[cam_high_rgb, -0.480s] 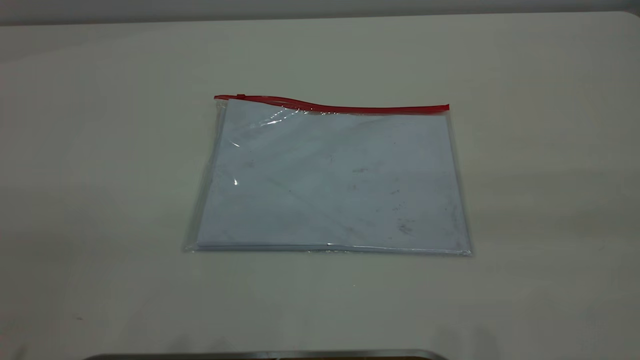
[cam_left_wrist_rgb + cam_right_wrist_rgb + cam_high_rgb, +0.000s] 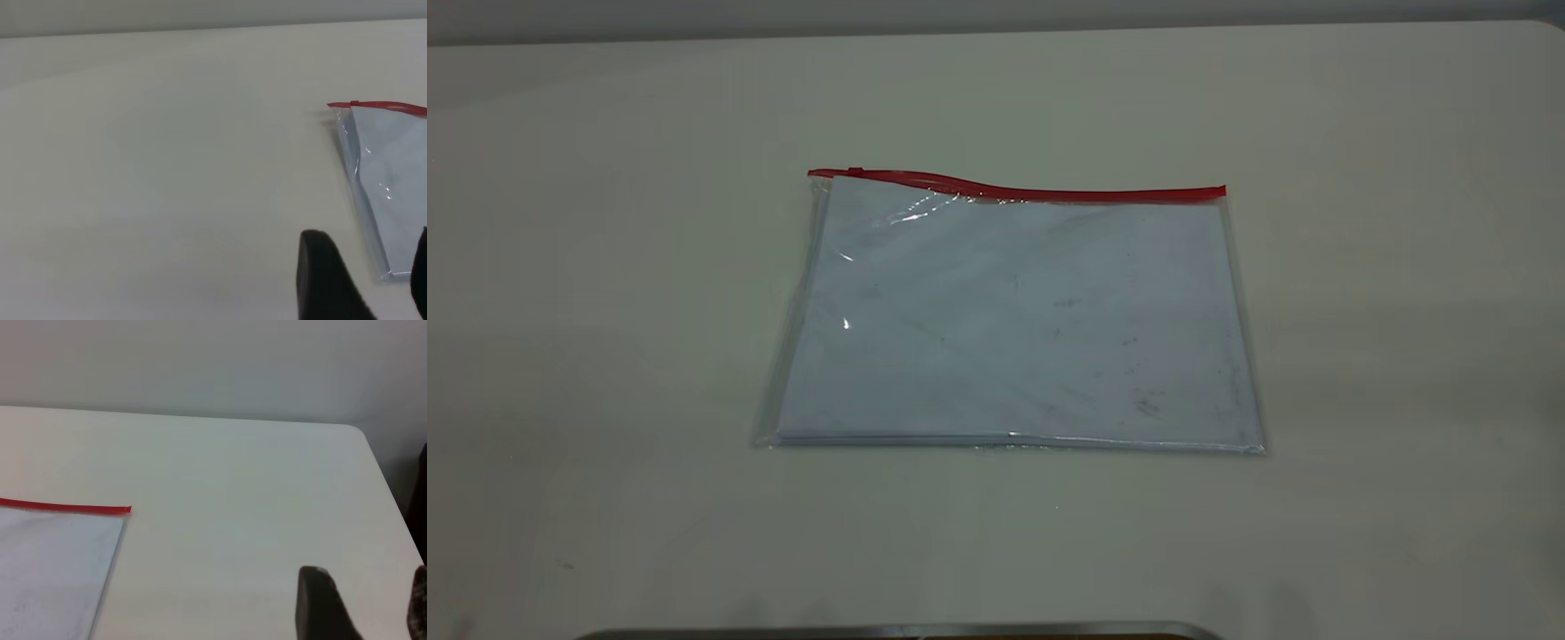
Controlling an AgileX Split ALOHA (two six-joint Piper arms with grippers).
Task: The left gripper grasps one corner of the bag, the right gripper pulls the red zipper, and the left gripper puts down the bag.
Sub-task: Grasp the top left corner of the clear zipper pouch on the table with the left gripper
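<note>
The bag [image 2: 1014, 320] lies flat mid-table [image 2: 605, 267], red zipper [image 2: 1018, 188] along its far edge, slider apparently near the left end. No writing is legible. Left end effector [image 2: 363, 280] and right end effector [image 2: 363, 603] hover apart, fingers spread, holding nothing.

Ext cam: high, front-on, whole bag [image 2: 1014, 320] on table [image 2: 605, 267]. L wrist cam: low over table, sees bag's slider end. R wrist cam: low, opposite end of red zipper [image 2: 67, 506].
</note>
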